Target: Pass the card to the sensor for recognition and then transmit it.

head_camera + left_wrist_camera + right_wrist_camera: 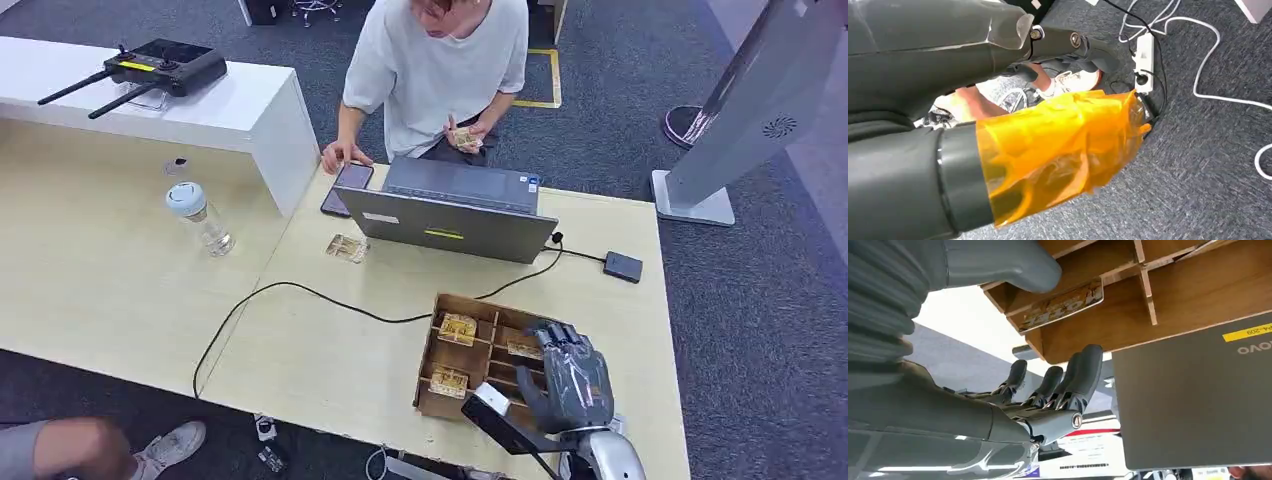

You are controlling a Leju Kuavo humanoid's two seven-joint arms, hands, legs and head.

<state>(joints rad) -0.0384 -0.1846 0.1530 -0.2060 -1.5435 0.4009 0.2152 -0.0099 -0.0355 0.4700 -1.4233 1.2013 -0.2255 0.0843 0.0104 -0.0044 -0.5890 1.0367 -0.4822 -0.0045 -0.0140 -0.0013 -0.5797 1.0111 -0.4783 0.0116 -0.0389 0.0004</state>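
In the head view, the right hand [565, 378] was seen poised over the near right part of a wooden divided box [445, 408] on the desk [330, 350], a placement judged to suit reaching down for one of the cards stored there. Cards [458, 328] were lying in several compartments, and another loose card [347, 248] lay on the desk just beside the laptop [450, 210]. A small black box [622, 266], cabled to the laptop and likely the sensor, was set well apart from the box, near the far right edge of the desk. A person [435, 60] was seated behind the laptop, with something small held in one hand. In the left wrist view, the left hand [1058, 150] was shown wrapped in orange film and hanging over grey carpet, above a power strip [1143, 60]; whether its fingers were released or clenched could not be told. In the right wrist view, the fingers [1080, 375] of the right hand were seen released and spread, with nothing grasped, while the thumb [1013, 265] lay just beside a card [1063, 305] resting in its compartment; whether it touched could not be told. The grasp was therefore judged not yet made.
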